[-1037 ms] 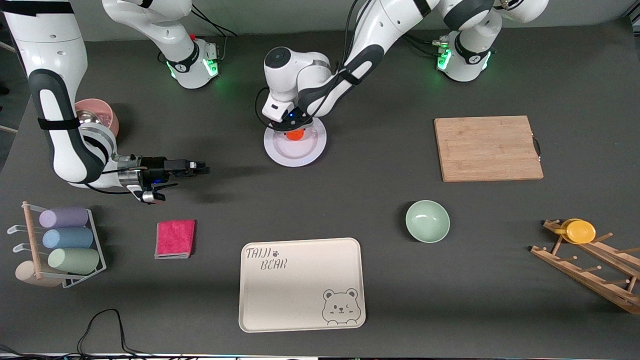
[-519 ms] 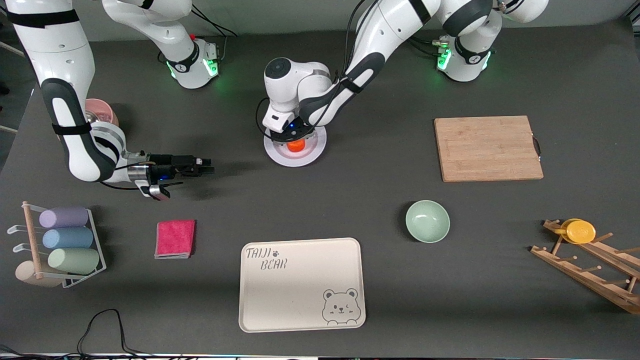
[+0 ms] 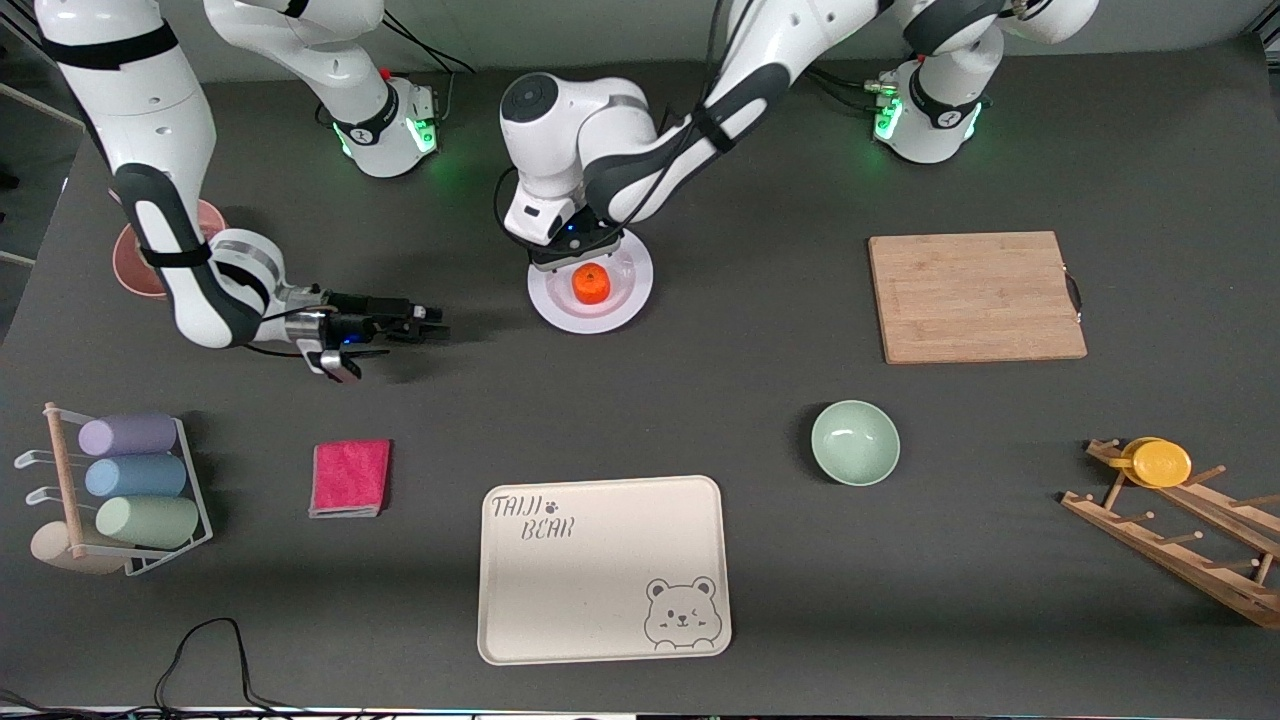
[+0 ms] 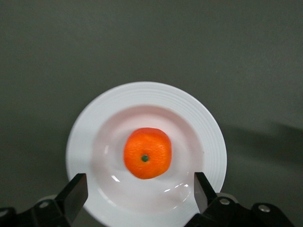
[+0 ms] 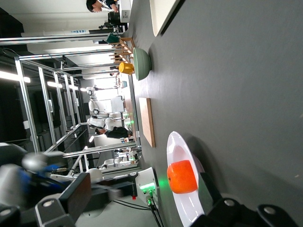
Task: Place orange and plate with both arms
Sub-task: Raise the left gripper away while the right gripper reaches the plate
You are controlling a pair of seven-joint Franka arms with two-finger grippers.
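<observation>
The orange [image 3: 590, 284] lies in the middle of the white plate [image 3: 626, 300], which sits on the table between the two arm bases. My left gripper [image 3: 572, 258] hovers well above the plate, open, with nothing held. In the left wrist view the orange [image 4: 147, 152] rests free on the plate [image 4: 208, 137], ahead of the left gripper [image 4: 140, 185], whose fingers stand wide apart. My right gripper [image 3: 426, 328] lies level and low over the table, open, pointing at the plate from the right arm's end. The right wrist view shows the orange [image 5: 182, 176] and plate [image 5: 177, 142] ahead of the right gripper [image 5: 144, 189].
A wooden cutting board [image 3: 975, 296] lies toward the left arm's end, with a mint bowl [image 3: 854, 442] nearer the camera. The cream bear tray [image 3: 603, 568] and pink cloth [image 3: 350, 477] lie near the front. A cup rack [image 3: 120, 490], pink bowl [image 3: 128, 268] and wooden rack with yellow cup [image 3: 1160, 463] stand at the ends.
My left gripper has opened, left the orange on the plate and risen. My right gripper has moved across the table toward the plate.
</observation>
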